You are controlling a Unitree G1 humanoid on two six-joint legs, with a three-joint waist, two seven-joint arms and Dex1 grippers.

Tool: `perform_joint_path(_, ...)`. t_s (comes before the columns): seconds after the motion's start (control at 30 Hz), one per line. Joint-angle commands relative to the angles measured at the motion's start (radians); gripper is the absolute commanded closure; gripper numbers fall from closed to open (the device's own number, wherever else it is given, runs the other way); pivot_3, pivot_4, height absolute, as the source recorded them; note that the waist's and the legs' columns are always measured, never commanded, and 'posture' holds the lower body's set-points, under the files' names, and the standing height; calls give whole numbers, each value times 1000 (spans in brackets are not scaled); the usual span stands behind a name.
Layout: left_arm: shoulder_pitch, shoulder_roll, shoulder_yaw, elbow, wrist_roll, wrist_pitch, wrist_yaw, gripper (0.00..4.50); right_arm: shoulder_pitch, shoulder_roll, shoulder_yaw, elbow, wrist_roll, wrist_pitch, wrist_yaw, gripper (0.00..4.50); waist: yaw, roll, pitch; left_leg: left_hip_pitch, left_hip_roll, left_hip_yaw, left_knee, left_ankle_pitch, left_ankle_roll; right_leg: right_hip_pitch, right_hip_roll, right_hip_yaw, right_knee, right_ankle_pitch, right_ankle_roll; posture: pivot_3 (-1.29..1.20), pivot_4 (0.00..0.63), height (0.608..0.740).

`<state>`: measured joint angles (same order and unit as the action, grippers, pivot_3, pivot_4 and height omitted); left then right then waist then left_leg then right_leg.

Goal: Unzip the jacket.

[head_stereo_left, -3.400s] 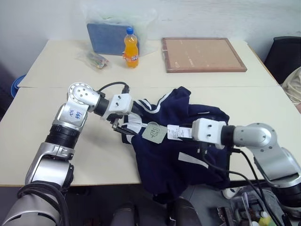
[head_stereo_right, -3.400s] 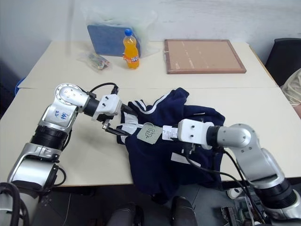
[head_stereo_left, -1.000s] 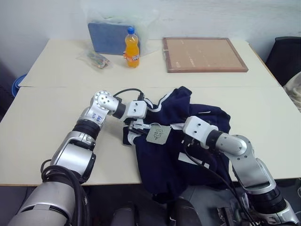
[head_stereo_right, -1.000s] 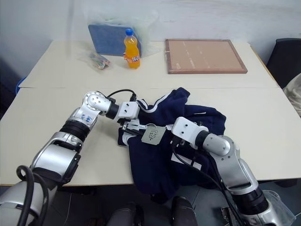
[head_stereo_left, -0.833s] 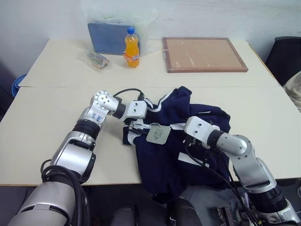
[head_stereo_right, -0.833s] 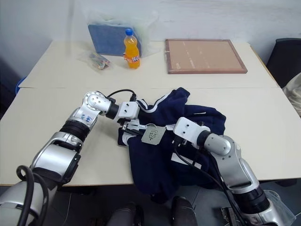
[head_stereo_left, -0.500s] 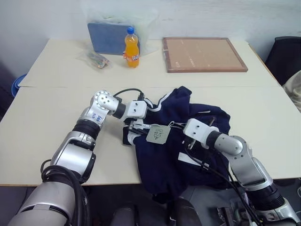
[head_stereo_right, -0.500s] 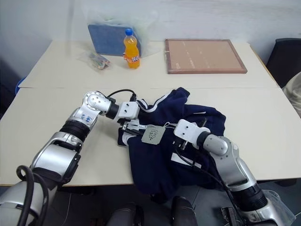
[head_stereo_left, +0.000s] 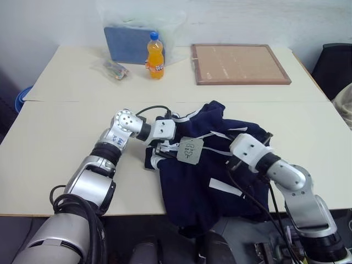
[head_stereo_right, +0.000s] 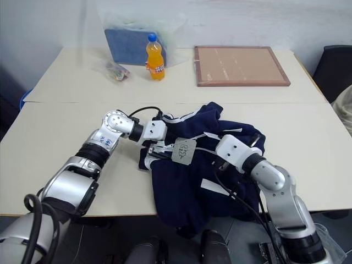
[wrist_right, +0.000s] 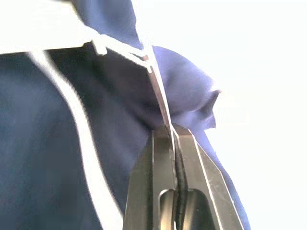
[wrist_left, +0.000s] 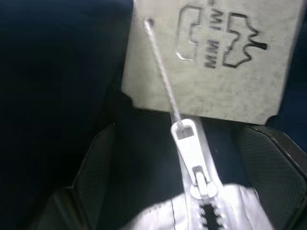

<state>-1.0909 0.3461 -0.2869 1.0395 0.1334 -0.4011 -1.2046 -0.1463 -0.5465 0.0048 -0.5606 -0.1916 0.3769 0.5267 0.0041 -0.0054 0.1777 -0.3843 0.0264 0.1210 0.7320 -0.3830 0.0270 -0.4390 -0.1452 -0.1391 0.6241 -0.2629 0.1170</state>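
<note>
Now the right end effector [wrist_right: 173,132] has clamped a hang tag [wrist_right: 38,26] strip, pulling rightward.

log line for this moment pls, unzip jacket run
left gripper: open, at collar zipper | right gripper: shut on tag string | jacket: bunched on table, zipper pull at top

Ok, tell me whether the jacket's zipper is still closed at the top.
Slightly open at the top: in the left wrist view the slider sits at the end of the meshed teeth on the jacket.
</note>
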Motion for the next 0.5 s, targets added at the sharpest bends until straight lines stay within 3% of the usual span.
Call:
perform_joint_path(0.03, 0, -7, -14, 65, 41, -3, 37, 380, 38, 36, -90, -121, 12, 60, -58, 4484, 1, 0, 0, 1, 0, 0, 0, 0, 0, 1, 0, 0, 0, 0, 0, 0, 150, 740)
perform_joint_path(0.17, -3, -8, -17, 105, 51, -11, 55, 380, 90, 56, -143, -154, 0, 109, -94, 4484, 7, 0, 0, 12, 0, 0, -3, -1, 1, 13, 0, 0, -4, 0, 0, 0, 150, 740)
perform_joint_path(0.5, 0, 5, -17, 154, 60, -23, 76, 380, 173, 60, -394, -121, 38, 154, -168, 4484, 9, 0, -2, 16, 0, 0, -5, -1, 2, 14, 0, 3, -3, 0, 0, 0, 150, 740)
